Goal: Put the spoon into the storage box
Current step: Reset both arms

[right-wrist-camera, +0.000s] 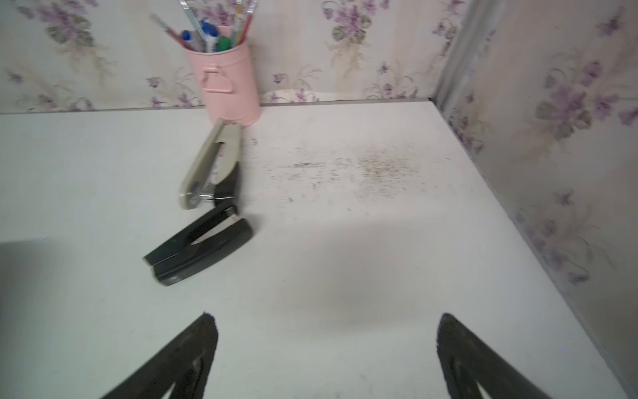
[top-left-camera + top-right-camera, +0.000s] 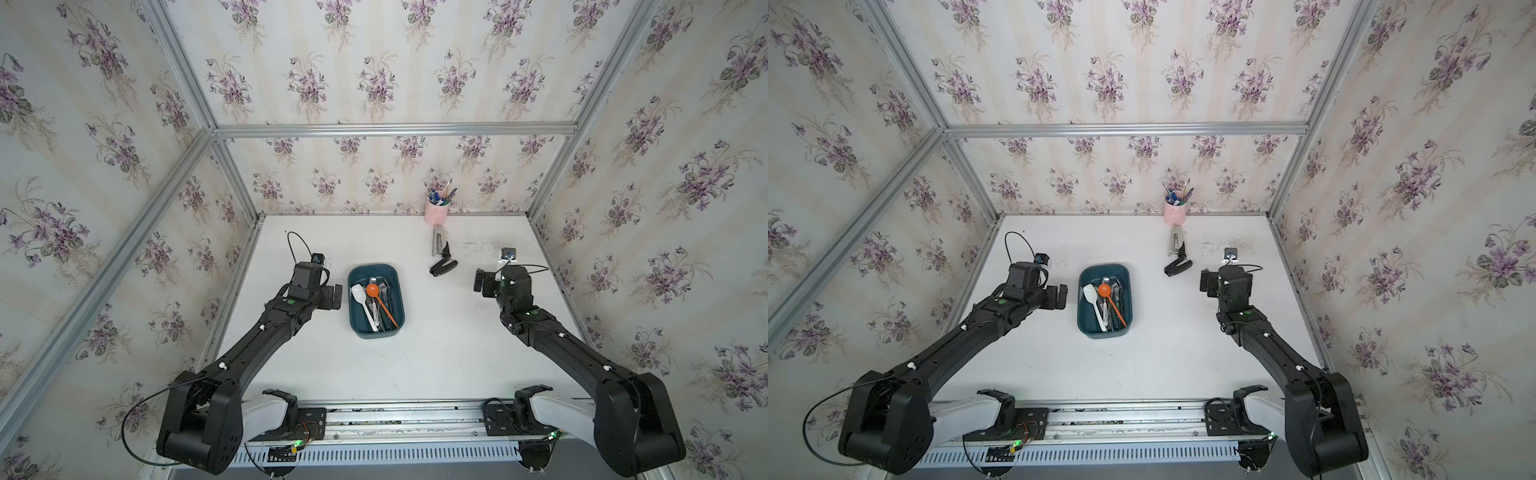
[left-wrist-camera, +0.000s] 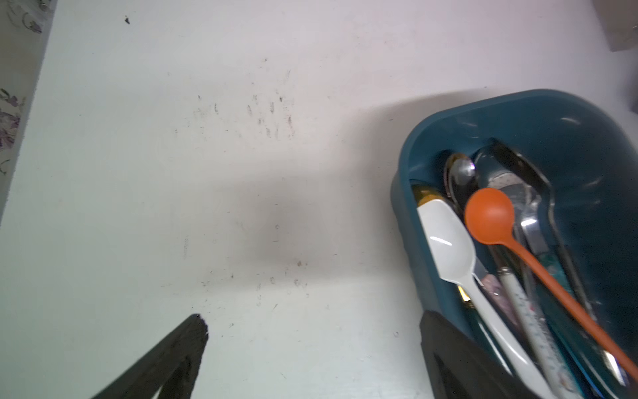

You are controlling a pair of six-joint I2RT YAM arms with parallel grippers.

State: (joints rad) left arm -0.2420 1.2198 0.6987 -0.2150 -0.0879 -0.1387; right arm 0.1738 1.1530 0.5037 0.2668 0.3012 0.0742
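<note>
While both arms reach in low over the white table [image 2: 436, 357], neither one is holding anything. The left gripper [image 2: 332, 296] hangs just beside the storage box [image 2: 400, 299], its jaws spread wide and empty. The right gripper [image 2: 482, 283] sits well apart from the box on the other side. Its fingers [image 1: 203, 331] are also parted, with only bare tabletop between them.

The teal box stands between the two arms, and the cutlery is inside it. Beyond the right gripper lies a black stapler [image 2: 444, 267], with a grey stapler [image 2: 437, 245] end to end behind it. I cannot tell whether they touch. A pink pen cup [image 2: 435, 214] stands against the back wall. In the box, the orange spoon [image 2: 384, 305] lies slantwise on top. A white spoon [image 2: 360, 297] lies beside it, over some metal pieces.
</note>
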